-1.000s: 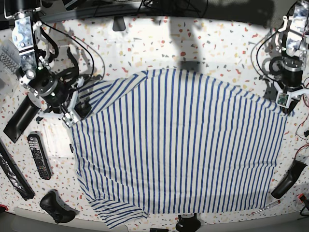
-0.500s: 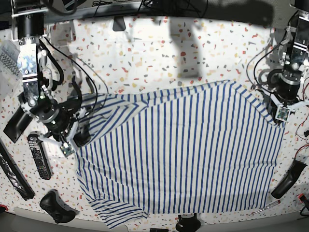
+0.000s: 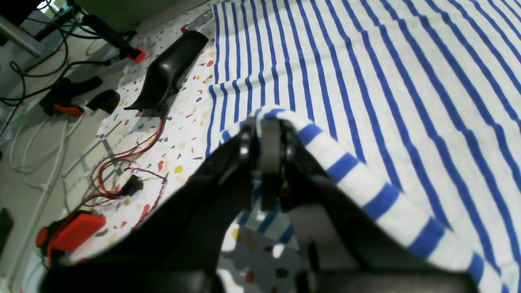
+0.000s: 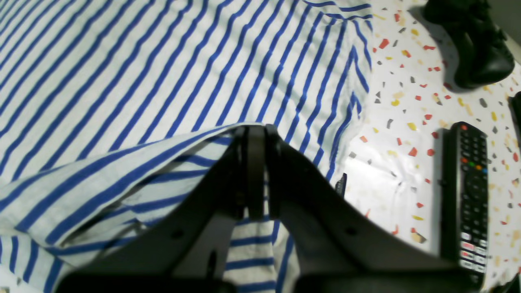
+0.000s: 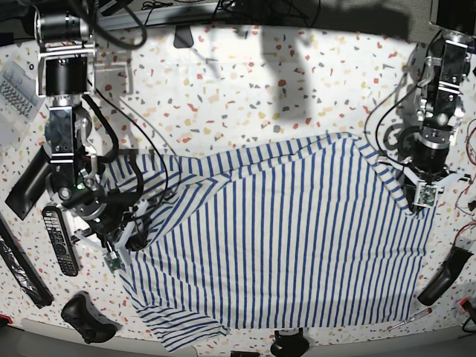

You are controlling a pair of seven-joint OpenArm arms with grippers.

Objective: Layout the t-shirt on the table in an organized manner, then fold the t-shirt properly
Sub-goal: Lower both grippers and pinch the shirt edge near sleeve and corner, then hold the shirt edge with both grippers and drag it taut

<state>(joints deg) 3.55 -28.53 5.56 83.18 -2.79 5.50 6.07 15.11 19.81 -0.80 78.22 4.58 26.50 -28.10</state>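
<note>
The white, blue-striped t-shirt (image 5: 282, 245) lies spread over the speckled table (image 5: 245, 89). My left gripper (image 5: 419, 204) is at the shirt's right edge, shut on a pinched fold of striped cloth; the left wrist view shows the cloth (image 3: 386, 81) draped over the closed gripper (image 3: 268, 126). My right gripper (image 5: 119, 254) is at the shirt's left edge, shut on a lifted edge of the shirt. The right wrist view shows that edge (image 4: 142, 73) held in the closed gripper (image 4: 255, 132). The neck label is not visible.
A black remote (image 5: 59, 239) (image 4: 464, 191) lies just left of the right gripper, a black game controller (image 5: 88, 318) at front left. A black handle-shaped object (image 5: 444, 275) (image 3: 167, 77) and red wires (image 3: 122, 162) lie by the right edge. A black object (image 5: 288, 344) sits at the front edge.
Both grippers have moved toward the table's front edge while holding the shirt. The shirt's far edge has come forward with them, and more bare table shows behind it.
</note>
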